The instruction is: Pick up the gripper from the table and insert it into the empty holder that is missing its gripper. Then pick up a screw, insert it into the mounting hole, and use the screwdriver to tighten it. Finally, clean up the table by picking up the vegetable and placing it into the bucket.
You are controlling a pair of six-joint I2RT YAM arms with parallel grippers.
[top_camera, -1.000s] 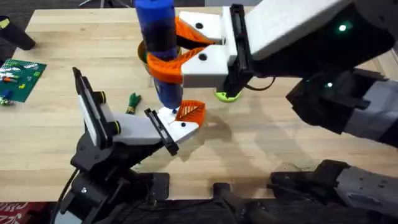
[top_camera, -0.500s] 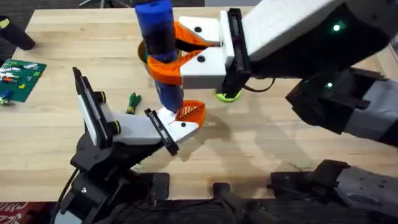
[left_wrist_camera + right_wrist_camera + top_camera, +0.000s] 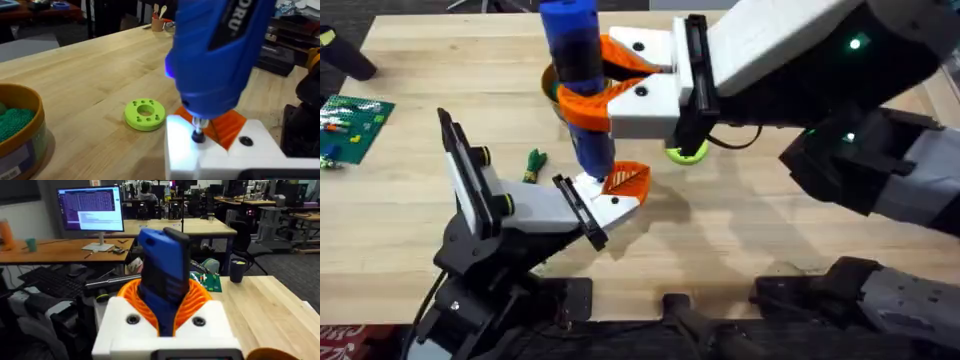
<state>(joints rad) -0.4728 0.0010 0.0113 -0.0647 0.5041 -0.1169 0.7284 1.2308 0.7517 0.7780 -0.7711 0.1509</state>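
My right gripper, white with orange jaws, is shut on the blue screwdriver and holds it upright. In the right wrist view the screwdriver stands between the orange pads. Its tip rests on a screw in the white holder at the end of my left arm. The orange lattice gripper sits in that holder, right beside the tip. The dark-green vegetable lies on the table left of the holder. The bucket is mostly hidden behind the screwdriver; its tan rim and teal inside show.
A lime-green ring lies on the table just right of the holder and under the right arm. A green circuit board and a black object lie at the far left edge.
The right arm has drifted slightly to the left, with the screwdriver tip staying on the holder. The left arm has not moved.
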